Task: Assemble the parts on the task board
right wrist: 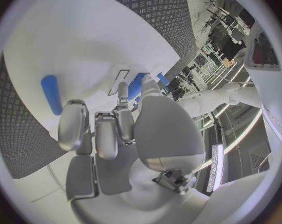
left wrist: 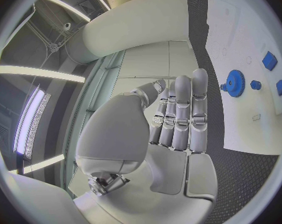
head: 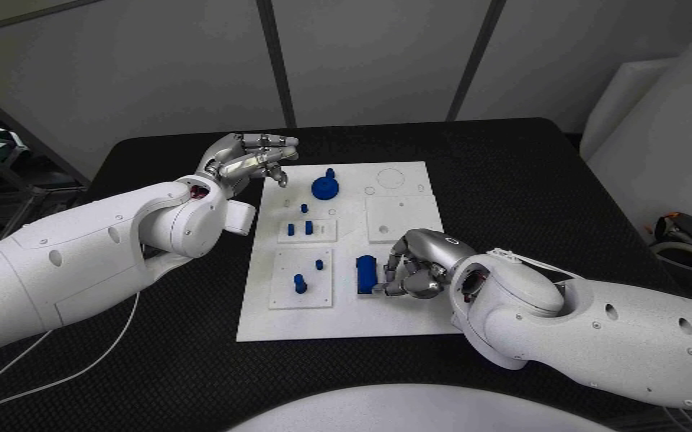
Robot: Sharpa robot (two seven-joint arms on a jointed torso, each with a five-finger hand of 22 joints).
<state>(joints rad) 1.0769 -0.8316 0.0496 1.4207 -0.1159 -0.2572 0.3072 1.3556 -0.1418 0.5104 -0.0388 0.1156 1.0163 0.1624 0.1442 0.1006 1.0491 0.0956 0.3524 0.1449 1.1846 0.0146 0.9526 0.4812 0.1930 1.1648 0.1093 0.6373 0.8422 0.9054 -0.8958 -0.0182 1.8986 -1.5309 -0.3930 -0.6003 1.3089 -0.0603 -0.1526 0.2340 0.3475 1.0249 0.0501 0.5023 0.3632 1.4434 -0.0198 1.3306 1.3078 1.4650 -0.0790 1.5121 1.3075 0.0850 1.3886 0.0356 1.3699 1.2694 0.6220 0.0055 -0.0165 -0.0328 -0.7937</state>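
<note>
The white task board [head: 411, 322] lies in the middle of the black table. On it are a blue gear [head: 326, 188] at the far left, small blue parts [head: 300, 227] on a raised plate, blue pegs [head: 300, 284] nearer, and a long blue block [head: 366, 272]. My right hand [head: 411, 267] rests over the board's near right, fingers curled right beside the block. In the right wrist view this hand [right wrist: 116, 129] holds nothing between thumb and a finger, and the block [right wrist: 51, 93] lies apart. My left hand [head: 248, 160] hovers off the board's far left edge, holding nothing; the gear [left wrist: 233, 82] lies beyond its straight fingers [left wrist: 181, 109].
One blank white square plate [head: 394, 217] with a round hole sits on the board's far right half. Black table [head: 577, 182] surrounds the board on every side. A white object [head: 649, 122] stands off the table's far right corner.
</note>
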